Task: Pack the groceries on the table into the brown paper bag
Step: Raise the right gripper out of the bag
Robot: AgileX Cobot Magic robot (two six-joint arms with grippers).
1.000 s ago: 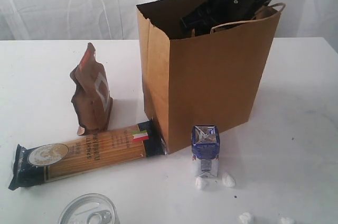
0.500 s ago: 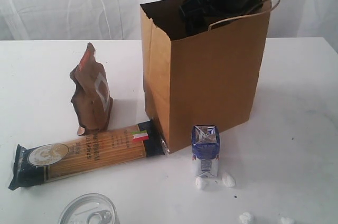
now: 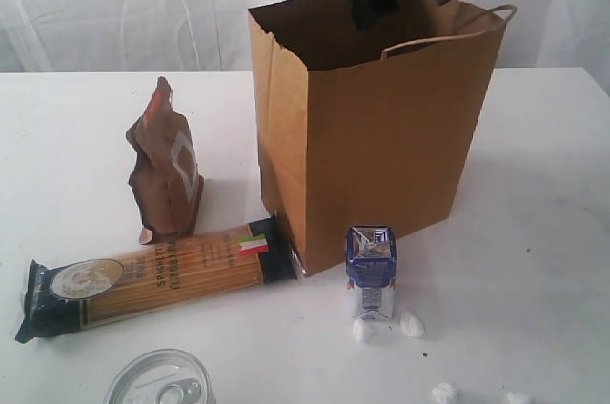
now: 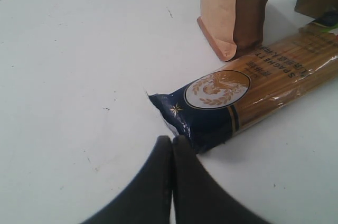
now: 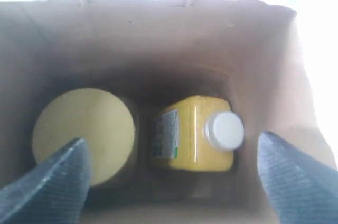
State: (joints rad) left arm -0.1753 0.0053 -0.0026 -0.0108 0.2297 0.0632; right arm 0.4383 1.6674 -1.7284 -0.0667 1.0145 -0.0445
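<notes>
On the white table (image 3: 76, 137), the brown paper bag (image 3: 381, 137) stands open so I can drop things in. The yellow bottle (image 5: 190, 134) sits upright inside it, snug beside the jar (image 5: 84, 129). My right gripper (image 5: 170, 137) hangs above with fingers wide and empty, and my left gripper (image 4: 172, 152) is pinched shut on nothing.

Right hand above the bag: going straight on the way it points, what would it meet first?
Probably the yellow bottle down in the bag, beside the jar lid; depth is unclear.

A yellow plastic bottle with white cap (image 5: 193, 142) and a tan-lidded clear jar (image 5: 83, 129) are stood side by side inside the tall brown paper bag (image 3: 381, 137).
</notes>
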